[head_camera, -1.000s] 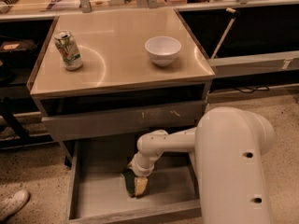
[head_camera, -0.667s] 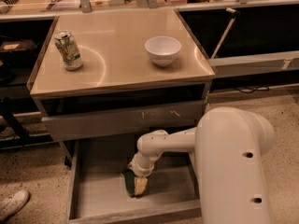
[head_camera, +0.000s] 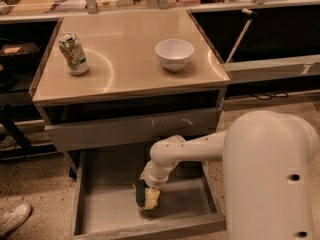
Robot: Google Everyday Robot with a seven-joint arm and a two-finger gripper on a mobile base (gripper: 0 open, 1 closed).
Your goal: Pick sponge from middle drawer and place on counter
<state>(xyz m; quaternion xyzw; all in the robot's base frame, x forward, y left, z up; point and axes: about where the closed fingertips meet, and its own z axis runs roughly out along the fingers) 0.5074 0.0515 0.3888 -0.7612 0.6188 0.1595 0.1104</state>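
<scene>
The sponge (head_camera: 148, 198), dark green face and yellow foam, is held in my gripper just above the floor of the open middle drawer (head_camera: 105, 209). My gripper (head_camera: 148, 194) reaches down into the drawer from the white arm and is right at the sponge, its tip hidden against it. The counter (head_camera: 125, 66) is the glossy beige top above the drawer.
A drink can (head_camera: 73, 53) stands at the counter's left and a white bowl (head_camera: 174, 54) at its right. A grey drawer front with pale scratches (head_camera: 135, 126) sits between counter and open drawer. A shoe (head_camera: 14, 218) shows on the floor at lower left.
</scene>
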